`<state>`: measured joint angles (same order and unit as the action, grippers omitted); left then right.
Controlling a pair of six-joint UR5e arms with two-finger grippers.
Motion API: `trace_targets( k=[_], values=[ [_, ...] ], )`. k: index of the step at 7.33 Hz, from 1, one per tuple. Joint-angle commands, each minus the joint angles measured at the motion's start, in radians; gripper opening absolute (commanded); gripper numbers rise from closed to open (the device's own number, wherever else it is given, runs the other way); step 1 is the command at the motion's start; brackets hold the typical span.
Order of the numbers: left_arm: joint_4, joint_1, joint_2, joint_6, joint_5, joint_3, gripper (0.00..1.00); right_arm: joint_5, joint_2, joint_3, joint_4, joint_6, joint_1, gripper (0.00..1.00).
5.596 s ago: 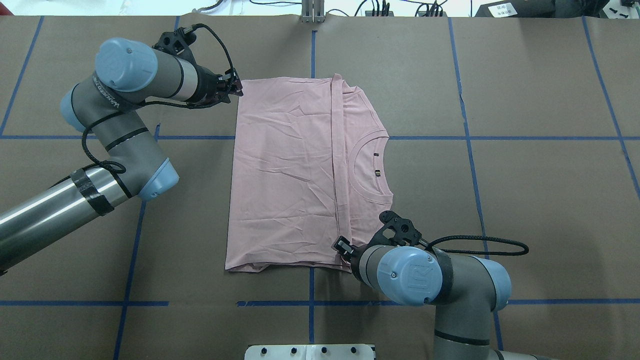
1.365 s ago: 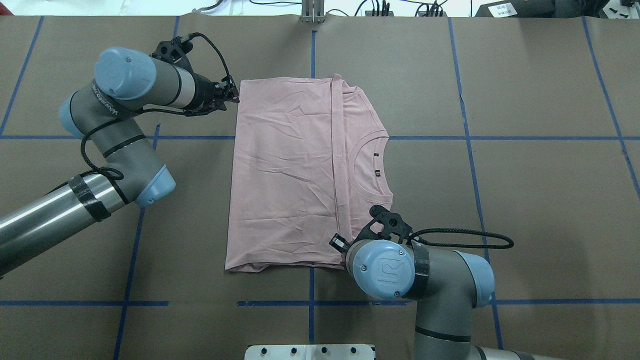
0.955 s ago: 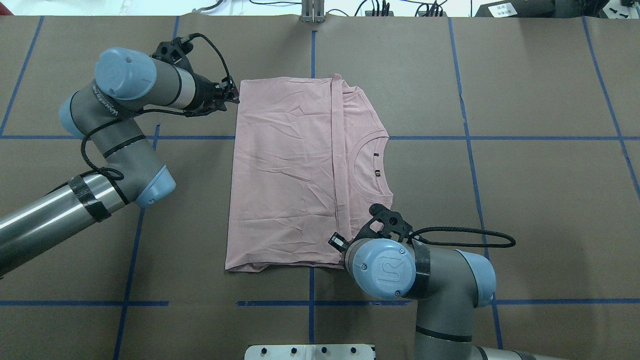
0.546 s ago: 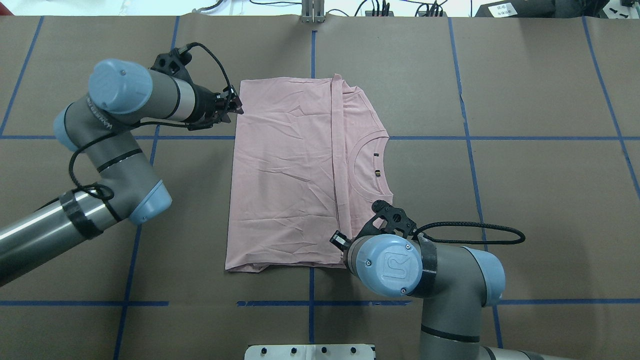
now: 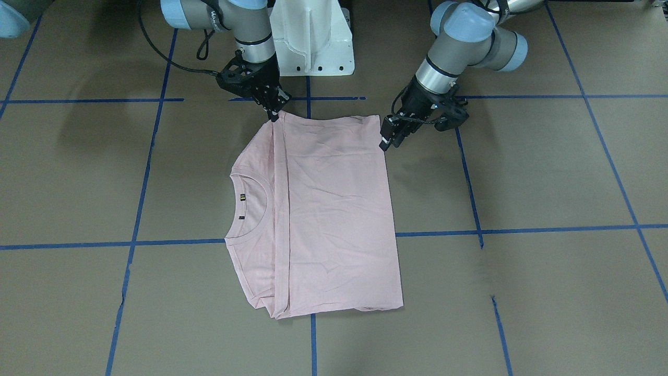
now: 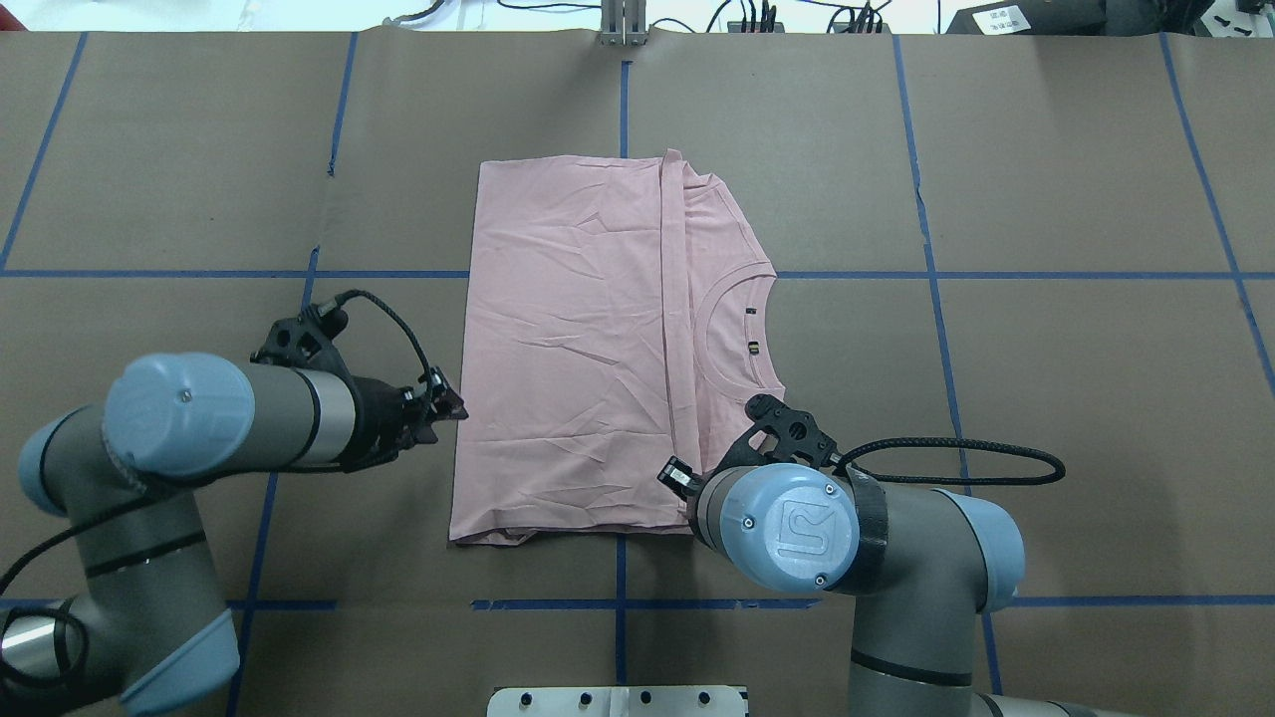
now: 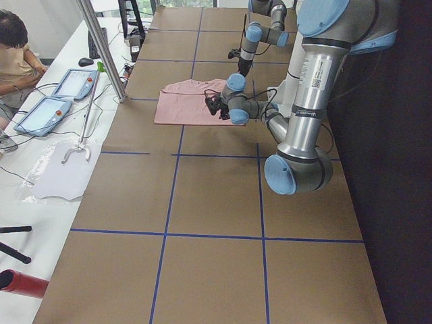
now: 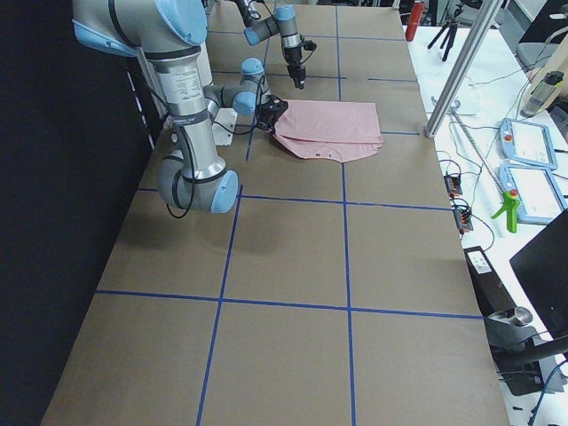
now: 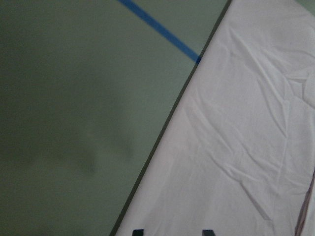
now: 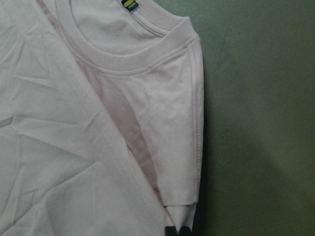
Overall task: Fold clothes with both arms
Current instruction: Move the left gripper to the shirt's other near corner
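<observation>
A brown, blue-taped surface [image 6: 1046,398] carries a folded pink T-shirt [image 6: 568,349]. The right arm's fingers [image 10: 170,231] pinch one corner; the left arm's fingers [image 9: 138,232] hover spread over its edge.

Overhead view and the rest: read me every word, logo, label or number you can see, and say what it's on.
"UR": logo on the blue cap of the right arm.
Neck tag in the T-shirt collar: yellow marks, too small to read.
White label at the overhead view's top right: too small to read.
Lettering on the right arm, front view: too blurred to read.
</observation>
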<state>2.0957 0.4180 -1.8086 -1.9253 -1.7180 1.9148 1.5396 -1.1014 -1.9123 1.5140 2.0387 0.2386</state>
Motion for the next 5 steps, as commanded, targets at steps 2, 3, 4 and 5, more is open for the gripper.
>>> trace_targets(
  k=[2, 3, 4, 5],
  values=[
    [-0.1, -0.142, -0.006, -0.09, 0.089, 0.018, 0.5, 0.001, -0.001, -0.001, 0.0, -0.002, 0.001, 0.0],
    [-0.098, -0.142, -0.008, -0.089, 0.089, -0.002, 0.5, 0.001, 0.0, -0.001, 0.0, -0.008, 0.001, 0.0],
    [-0.098, -0.142, -0.008, -0.087, 0.089, -0.016, 0.5, 0.001, 0.0, -0.001, 0.0, -0.008, 0.001, 0.0],
    [-0.098, -0.142, -0.008, -0.089, 0.089, -0.016, 0.5, -0.001, 0.0, -0.001, 0.0, -0.008, 0.001, 0.0]
  ],
)
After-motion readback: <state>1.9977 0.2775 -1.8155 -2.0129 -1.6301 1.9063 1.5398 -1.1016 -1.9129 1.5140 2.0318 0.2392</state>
